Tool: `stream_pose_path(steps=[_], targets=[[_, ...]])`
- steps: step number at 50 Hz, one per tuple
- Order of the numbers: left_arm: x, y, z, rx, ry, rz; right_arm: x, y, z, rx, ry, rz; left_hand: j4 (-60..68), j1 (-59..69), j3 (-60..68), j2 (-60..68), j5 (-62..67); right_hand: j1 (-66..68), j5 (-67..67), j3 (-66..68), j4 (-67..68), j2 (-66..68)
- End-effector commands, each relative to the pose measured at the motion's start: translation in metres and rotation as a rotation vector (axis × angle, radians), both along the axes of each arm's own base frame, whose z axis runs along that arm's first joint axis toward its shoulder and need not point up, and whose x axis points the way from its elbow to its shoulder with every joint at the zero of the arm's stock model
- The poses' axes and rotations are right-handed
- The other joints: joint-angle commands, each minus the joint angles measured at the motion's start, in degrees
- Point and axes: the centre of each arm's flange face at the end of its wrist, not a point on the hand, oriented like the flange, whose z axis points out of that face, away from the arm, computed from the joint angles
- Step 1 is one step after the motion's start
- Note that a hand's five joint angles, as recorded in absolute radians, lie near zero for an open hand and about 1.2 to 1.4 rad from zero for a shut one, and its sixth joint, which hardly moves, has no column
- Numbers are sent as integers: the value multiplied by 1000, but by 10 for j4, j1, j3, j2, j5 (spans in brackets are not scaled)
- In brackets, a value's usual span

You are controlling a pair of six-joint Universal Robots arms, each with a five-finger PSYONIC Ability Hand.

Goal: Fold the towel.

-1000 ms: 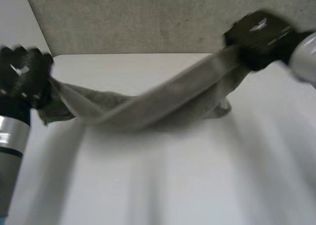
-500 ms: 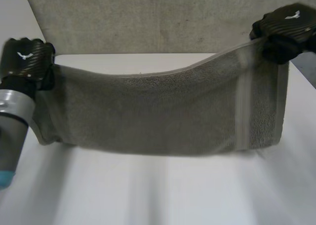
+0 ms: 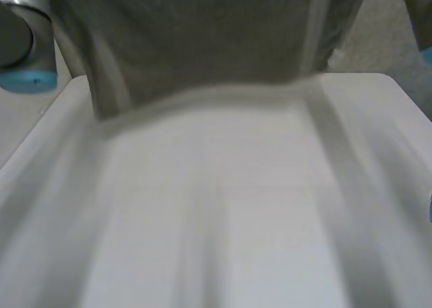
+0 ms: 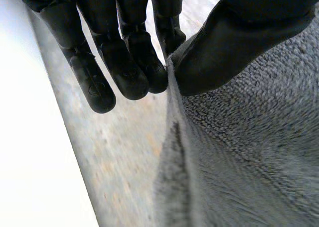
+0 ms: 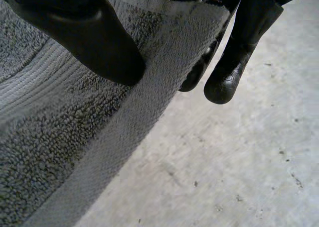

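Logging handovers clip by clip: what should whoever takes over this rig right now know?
Left robot hand: thumb and fingers pinch the towel at one end of its top edge.
Right robot hand: pinches the other top corner, by the hem band.
Towel hangs spread between them over the far side of the table.
Done: lifted, spread.
Left: lay down, fold.

Far side: towel (image 3: 202, 44) is hanging like a curtain, blocking the way across.
Near side: table (image 3: 223, 220) is lying open in front of the towel.
Left flank: left arm (image 3: 23, 44) is standing beside the towel.
Hands: left hand (image 4: 124, 62) and right hand (image 5: 84, 33) are pinching the towel's edge.
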Motion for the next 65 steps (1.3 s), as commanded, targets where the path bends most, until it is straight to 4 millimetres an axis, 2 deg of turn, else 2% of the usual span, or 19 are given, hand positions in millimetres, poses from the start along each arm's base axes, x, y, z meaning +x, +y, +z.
stream_pose_path(steps=[1,3,4,6,8,9,11,12,13,14,16,22,25,33,38,46,55,58,65], targets=[[3,3,1,26,63,-62,-1,-7,-43,219,49,29,18,43,28,28,28,41,30,32,32,44],[5,-3,-33,121,41,-53,2,-8,-84,380,128,47,18,43,28,28,28,41,30,32,32,44],[5,-3,-33,121,41,-53,2,-8,-84,381,128,47,18,43,28,28,28,41,30,32,32,44],[6,-6,-58,190,25,-51,3,-6,-104,451,184,46,18,43,28,28,28,41,30,32,32,44],[4,-6,-114,335,-25,-70,7,2,-148,599,323,34,18,43,28,28,28,41,30,32,32,44],[4,-6,-114,336,-25,-71,7,2,-148,600,324,34,18,43,28,28,28,41,30,32,32,44],[1,2,-168,477,-82,-112,7,13,-188,733,466,26,18,43,28,28,28,41,30,32,32,44],[1,2,-168,477,-82,-112,7,13,-188,734,467,26,18,43,28,28,28,41,30,32,32,44],[0,8,-193,544,-114,-129,6,20,-201,787,527,28,18,43,28,28,28,41,30,32,32,44],[0,8,-193,544,-114,-130,6,20,-201,787,528,28,18,43,28,28,28,41,30,32,32,44],[0,22,-233,643,-206,-135,4,35,-222,902,613,43,18,43,28,28,28,41,30,32,32,44],[7,49,-275,736,-413,-82,-1,55,-234,1033,641,85,18,43,28,28,28,41,30,32,32,44],[10,55,-280,748,-445,-71,-4,61,-228,1038,638,88,18,43,28,28,28,41,30,32,32,44],[31,76,-231,674,-437,-14,-23,94,-185,1002,579,99,18,43,28,28,28,41,30,32,32,44],[44,111,-183,594,-408,20,-49,131,-156,1005,524,81,18,43,28,28,28,41,30,32,32,44],[54,161,-157,550,-326,-3,-86,161,-142,1008,469,50,18,43,28,28,28,41,30,32,32,44],[50,169,-163,564,-302,-119,-101,157,-144,980,489,63,18,43,28,28,28,41,30,32,32,44],[48,155,-176,595,-310,-141,-100,145,-151,959,489,67,18,43,28,28,28,41,30,32,32,44],[37,105,-201,637,-319,-147,-99,84,-177,931,417,21,18,43,28,28,28,41,30,32,32,44]])
